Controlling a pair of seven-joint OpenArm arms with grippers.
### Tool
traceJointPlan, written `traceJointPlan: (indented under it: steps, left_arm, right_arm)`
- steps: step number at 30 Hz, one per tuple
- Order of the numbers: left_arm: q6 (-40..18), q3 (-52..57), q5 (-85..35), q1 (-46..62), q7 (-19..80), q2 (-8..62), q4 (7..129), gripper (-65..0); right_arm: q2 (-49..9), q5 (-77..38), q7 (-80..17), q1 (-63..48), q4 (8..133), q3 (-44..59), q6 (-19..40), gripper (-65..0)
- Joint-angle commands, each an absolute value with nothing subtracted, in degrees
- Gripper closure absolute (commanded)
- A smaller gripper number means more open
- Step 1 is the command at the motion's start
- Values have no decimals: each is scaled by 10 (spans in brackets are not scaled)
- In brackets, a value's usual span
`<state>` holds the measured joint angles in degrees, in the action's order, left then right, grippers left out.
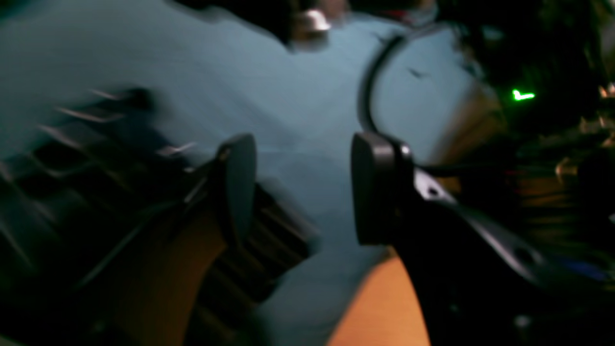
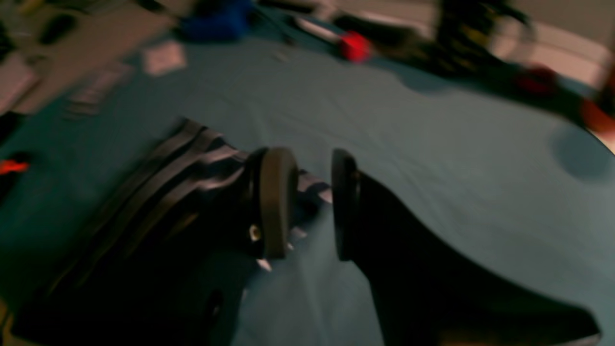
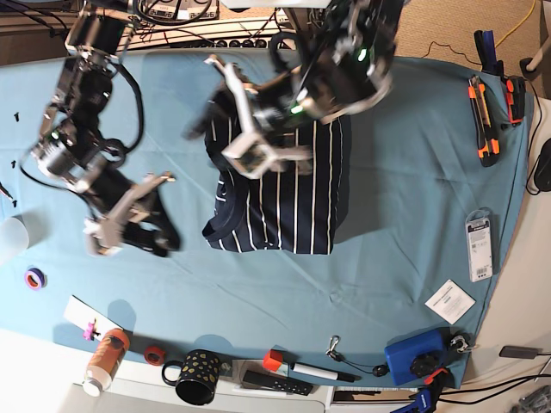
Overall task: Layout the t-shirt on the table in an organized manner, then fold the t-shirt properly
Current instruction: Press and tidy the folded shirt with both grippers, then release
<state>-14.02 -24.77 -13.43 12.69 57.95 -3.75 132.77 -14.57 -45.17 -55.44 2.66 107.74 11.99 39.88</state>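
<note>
Navy-blue striped fabric t-shirt (image 3: 288, 194) lies partly folded near the middle of the wide teal cloth-covered table (image 3: 405, 215), collar toward the near edge. Above its upper left part, the left gripper (image 3: 254, 142) hangs with jaws apart, holding nothing. Well apart, over bare cloth, the right gripper (image 3: 129, 225) also shows its jaws parted and empty.

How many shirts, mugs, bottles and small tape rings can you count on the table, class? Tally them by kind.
Navy white-striped fabric t-shirt: 1
Black spotted mug: 1
Orange bottle with white cap: 1
Small tape rings, purple and red: 2
Total: 5
</note>
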Motion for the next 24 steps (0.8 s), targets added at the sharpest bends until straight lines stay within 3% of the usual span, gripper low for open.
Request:
traceJointPlan:
  steps: [1,6,10,14,19,24]
  left_arm:
    - [-120,-249,-96,133,565,-34,1350,-319]
    - [-13,-249,138,173,537,21,1350,-319]
    - [34,-249,205,188,547,57,1350,-320]
    - [58,-249,256,194,567,70,1350,-319]
    - [71,-249,333,194,599,70,1350,-319]
    - [71,-246,337,194,600,70,1350,-294]
  right_arm:
    - [-149,-465,-543,39,1087,98,400,-155]
    - [-149,-414,-540,51,1086,-33,400,-155]
    - [-149,-377,-547,51,1086,-109,400,-155]
    - [-149,-333,-542,37,1058,-136,400,-155]
    - [-149,-312,-514,32,922,-133,400,-155]
    - [-149,-367,-512,34,895,-100,400,-155]
